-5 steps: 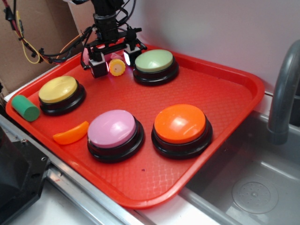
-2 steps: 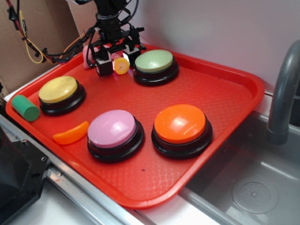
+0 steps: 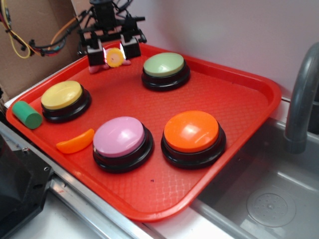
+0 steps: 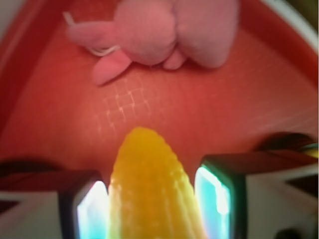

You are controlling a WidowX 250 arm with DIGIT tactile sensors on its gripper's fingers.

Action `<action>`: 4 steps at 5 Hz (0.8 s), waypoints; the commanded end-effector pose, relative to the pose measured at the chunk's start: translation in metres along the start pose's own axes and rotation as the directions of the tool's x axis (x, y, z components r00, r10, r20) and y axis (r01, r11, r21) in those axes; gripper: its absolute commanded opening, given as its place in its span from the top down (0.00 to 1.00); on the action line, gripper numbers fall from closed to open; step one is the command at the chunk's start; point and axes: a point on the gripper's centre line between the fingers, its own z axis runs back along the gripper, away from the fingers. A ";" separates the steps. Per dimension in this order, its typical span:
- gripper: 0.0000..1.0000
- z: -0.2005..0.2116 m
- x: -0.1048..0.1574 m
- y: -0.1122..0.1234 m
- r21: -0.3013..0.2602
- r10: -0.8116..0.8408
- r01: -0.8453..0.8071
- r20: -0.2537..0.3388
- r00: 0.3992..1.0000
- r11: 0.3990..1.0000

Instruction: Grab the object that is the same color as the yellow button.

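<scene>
Jaws closed on the little yellow toy (image 3: 115,57): that is how the gripper (image 3: 113,51) stands at the far left corner of the red tray (image 3: 259,94), the two white pads flanking the piece on either side, and from where I stand it looks lifted clear of the tray floor rather than resting on it. Close up, the wrist view shows a ribbed, corn-like yellow body (image 4: 149,189) running between the lit pads (image 4: 92,209), with the pink plush toy (image 4: 164,32) lying beyond it on the tray. Moving rightward across the tray, the green cylinder (image 3: 27,114) sits on the left rim, the yellow button (image 3: 62,97) just beside it, and the orange crescent slice (image 3: 76,141) near the front edge; then come the pink button (image 3: 120,139), the pale green button (image 3: 165,67) and the orange button (image 3: 192,133), with the sink (image 3: 269,199) and the grey faucet (image 3: 301,99) off to the right. I judge the toy to be light, hard plastic, stiff enough not to give under the squeeze but smooth and rounded, so it could twist or squirt out if pinched near an end. Holding it across the middle of its ribbed sides, as it appears to be held, seems the safest purchase, since the ridges offer some bite.
</scene>
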 end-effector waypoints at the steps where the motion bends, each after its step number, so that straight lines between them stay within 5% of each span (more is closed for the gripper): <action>1: 1.00 0.058 -0.016 0.025 -0.018 -0.378 0.379 0.044 0.925 0.925; 2: 1.00 0.063 -0.039 0.031 0.049 -0.599 0.597 0.042 0.800 0.801; 4: 1.00 0.063 -0.070 0.047 0.076 -0.760 0.756 0.064 0.647 0.650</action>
